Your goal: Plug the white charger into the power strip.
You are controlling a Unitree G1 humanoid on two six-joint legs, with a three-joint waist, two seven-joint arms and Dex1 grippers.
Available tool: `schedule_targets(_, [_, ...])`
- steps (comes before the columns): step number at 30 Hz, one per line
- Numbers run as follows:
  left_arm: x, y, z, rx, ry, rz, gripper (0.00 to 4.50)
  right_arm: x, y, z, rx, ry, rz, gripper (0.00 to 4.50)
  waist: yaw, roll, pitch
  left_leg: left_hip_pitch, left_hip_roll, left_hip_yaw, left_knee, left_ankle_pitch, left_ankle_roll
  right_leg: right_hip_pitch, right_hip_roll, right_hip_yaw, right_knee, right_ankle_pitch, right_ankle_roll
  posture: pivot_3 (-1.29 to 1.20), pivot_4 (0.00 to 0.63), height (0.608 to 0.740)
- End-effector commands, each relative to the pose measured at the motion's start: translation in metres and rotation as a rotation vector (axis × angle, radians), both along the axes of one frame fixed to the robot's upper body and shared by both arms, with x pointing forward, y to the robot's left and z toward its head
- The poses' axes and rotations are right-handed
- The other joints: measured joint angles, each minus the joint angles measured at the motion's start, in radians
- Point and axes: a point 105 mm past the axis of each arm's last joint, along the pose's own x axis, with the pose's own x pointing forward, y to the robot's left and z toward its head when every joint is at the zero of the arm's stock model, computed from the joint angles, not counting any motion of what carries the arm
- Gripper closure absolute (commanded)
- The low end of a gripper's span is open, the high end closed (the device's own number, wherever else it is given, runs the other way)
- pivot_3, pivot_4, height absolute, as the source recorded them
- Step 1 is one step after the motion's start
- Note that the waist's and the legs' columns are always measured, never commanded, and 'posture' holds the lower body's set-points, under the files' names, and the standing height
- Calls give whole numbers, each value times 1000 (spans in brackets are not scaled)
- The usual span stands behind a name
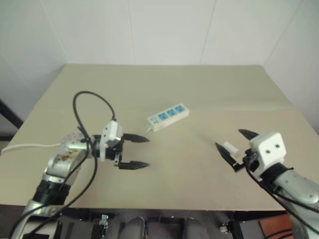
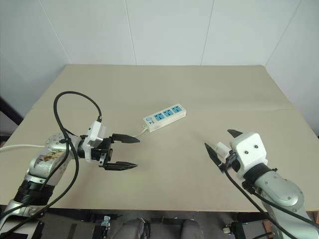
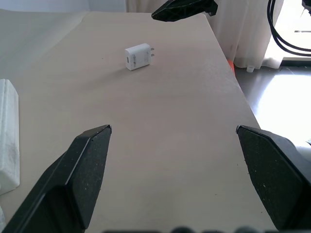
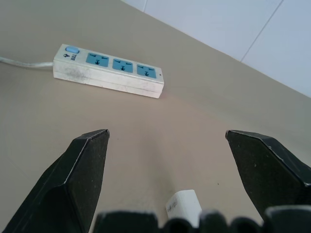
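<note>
The white charger [image 1: 231, 147] is seen lying on the tan table [image 1: 199, 94], right under the right gripper [image 1: 231, 143] — between its two black fingers, which are spread wide. Nothing is held by them. In the right wrist view the charger is found low down, close to the base of the fingers, and whether it is touched cannot be told.

The power strip [image 1: 168, 116] is laid farther back, near the middle of the table, well apart from the charger. Its three blue sockets are turned up, and bare table is seen between the two things.

The left gripper [image 1: 135, 151] is held above the table, near the strip's switch end — its fingers are also spread wide and nothing is held. A thin white cord [image 1: 30, 146] is run off to the left edge.
</note>
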Motion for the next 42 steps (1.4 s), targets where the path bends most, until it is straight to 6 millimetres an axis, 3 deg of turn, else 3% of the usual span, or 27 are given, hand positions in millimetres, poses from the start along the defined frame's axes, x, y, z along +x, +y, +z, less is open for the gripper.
schedule_targets(1, [-2, 1, 9, -12, -37, -3, 0, -2, 0, 11, -23, -48, 6, 17, 0, 0, 0, 0, 0, 0, 0, 0, 0, 0, 0, 0, 0, 0, 0, 0, 150, 740])
schedule_targets(7, [-2, -1, 14, -20, -53, 13, 0, 8, -4, 19, -46, -67, 22, 17, -3, 0, 0, 0, 0, 1, 0, 0, 0, 0, 0, 1, 0, 0, 0, 0, 150, 740])
schedule_targets(10, [-19, 8, 19, -24, -83, 50, 0, 20, -9, 33, -40, -103, 36, 17, -17, -1, 1, 1, 1, 3, 0, 0, 0, -1, 0, 4, 0, 0, -1, 0, 150, 740])
schedule_targets(13, [24, -14, 38, -36, -94, 103, 0, 24, -10, 41, -37, -103, 71, 17, 17, -2, 3, 4, 1, 5, -4, 0, 0, -1, 0, 7, 0, 1, -1, 0, 150, 740])
schedule_targets(16, [37, -15, 38, -37, -97, 135, 0, 24, -14, 45, -36, -74, 121, 17, 20, -2, 3, 3, 0, 4, 0, 2, -2, 2, 1, 3, 0, 2, -1, 0, 150, 740])
schedule_targets(21, [53, 0, 30, 48, -75, 216, 0, 22, -14, 45, -64, -14, 199, 17, -9, -4, 5, 3, 0, 13, -1, 0, 0, -2, 1, 14, -1, 2, 0, 0, 150, 740])
schedule_targets(27, [91, 29, 15, 245, -74, 391, 0, 27, -11, 48, -86, 0, 253, 17, -8, -5, 6, 4, 0, 14, -1, 0, 1, -2, 1, 15, 0, 2, 0, 0, 150, 740])
schedule_targets(33, [106, 43, -1, 367, -14, 478, 0, 30, -9, 52, -91, -9, 272, 17, -8, -6, 6, 3, 0, 15, -1, 0, 1, -3, 1, 15, -1, 3, 1, 0, 150, 740])
schedule_targets(40, [127, 18, -13, 348, 166, 538, 0, 33, -9, 54, -93, -16, 281, 17, -2, -8, 7, -1, 0, 15, 2, 0, 1, -5, 1, 14, 1, 3, 2, 0, 150, 740])
schedule_targets(42, [131, 10, -17, 350, 190, 535, 391, 33, -9, 55, -92, -18, 283, 0, -2, -8, 7, -2, 0, 15, 2, 0, 1, -5, 1, 14, 1, 3, 2, 0, 150, 740])
